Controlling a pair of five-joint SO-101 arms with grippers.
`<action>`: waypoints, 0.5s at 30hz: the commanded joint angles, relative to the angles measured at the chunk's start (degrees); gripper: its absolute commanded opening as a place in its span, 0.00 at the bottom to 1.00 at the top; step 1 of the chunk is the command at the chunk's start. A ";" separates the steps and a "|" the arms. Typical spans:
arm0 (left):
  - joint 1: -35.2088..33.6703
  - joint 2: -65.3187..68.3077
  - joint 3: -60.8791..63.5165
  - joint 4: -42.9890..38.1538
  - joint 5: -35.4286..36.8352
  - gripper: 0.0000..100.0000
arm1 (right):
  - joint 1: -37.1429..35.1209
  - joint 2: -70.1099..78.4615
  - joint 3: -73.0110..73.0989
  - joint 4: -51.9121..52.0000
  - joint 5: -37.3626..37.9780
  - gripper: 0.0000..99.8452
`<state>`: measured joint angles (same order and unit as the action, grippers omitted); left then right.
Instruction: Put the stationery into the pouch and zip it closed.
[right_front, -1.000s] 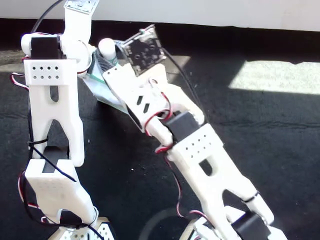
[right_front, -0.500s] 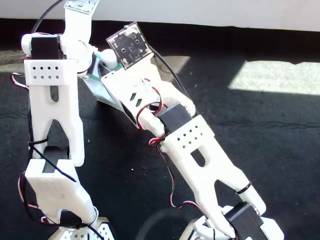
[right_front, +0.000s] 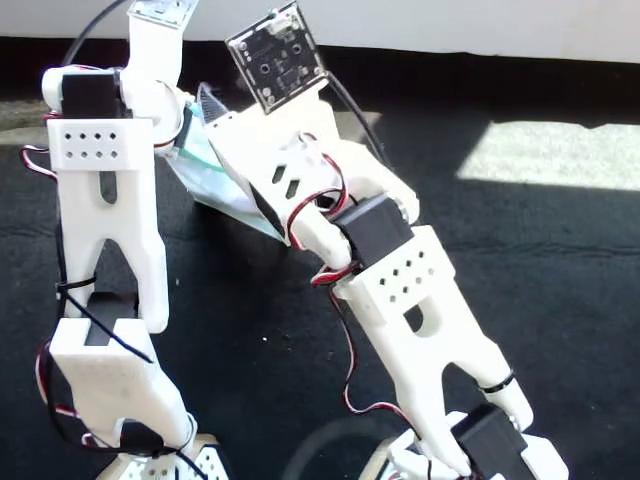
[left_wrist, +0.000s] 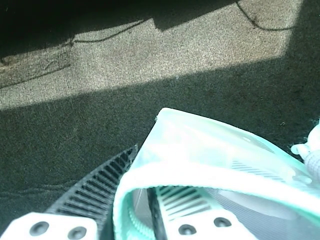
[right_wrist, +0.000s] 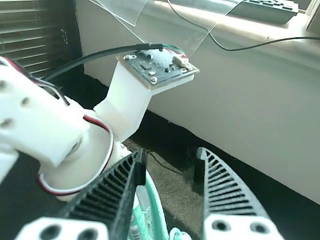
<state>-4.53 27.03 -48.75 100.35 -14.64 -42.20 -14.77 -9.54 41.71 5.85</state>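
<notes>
My left pincer (left_wrist: 142, 170) clamps the pouch (left_wrist: 210, 155) rim (upper left from above, arms (right_front: 285, 165) cover it); right pincer (right_wrist: 171, 152) gapes wide.

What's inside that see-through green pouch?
Through the pouch's clear wall the left gripper's ribbed black finger shows. Whether anything lies inside cannot be told: the wall blurs everything deeper in.

The pouch (left_wrist: 210, 160) is showing a see-through mint green, with a paler, almost white band along its edge. The fingers (left_wrist: 95, 187) of the left gripper (left_wrist: 142, 172) and those of the right gripper (right_wrist: 170, 152) are showing black with a ribbed pattern. The arms (right_front: 100, 230) are looking plain white and are carrying red and black wires (right_front: 349, 370). The table (right_front: 520, 250) is looking black and is turning pale grey in the sunlight.
</notes>
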 joint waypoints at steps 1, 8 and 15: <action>0.75 1.89 0.04 -0.35 -0.53 0.01 | 5.41 -0.66 -3.91 1.27 0.53 0.13; 0.48 1.89 0.04 -0.35 -0.53 0.01 | 15.87 -0.13 -4.00 19.12 0.62 0.13; 0.66 1.71 0.04 -0.35 -0.53 0.01 | 21.49 6.11 8.13 11.91 0.62 0.13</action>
<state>-4.53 27.03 -48.75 100.35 -14.64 -22.15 -11.25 -5.14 58.42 5.85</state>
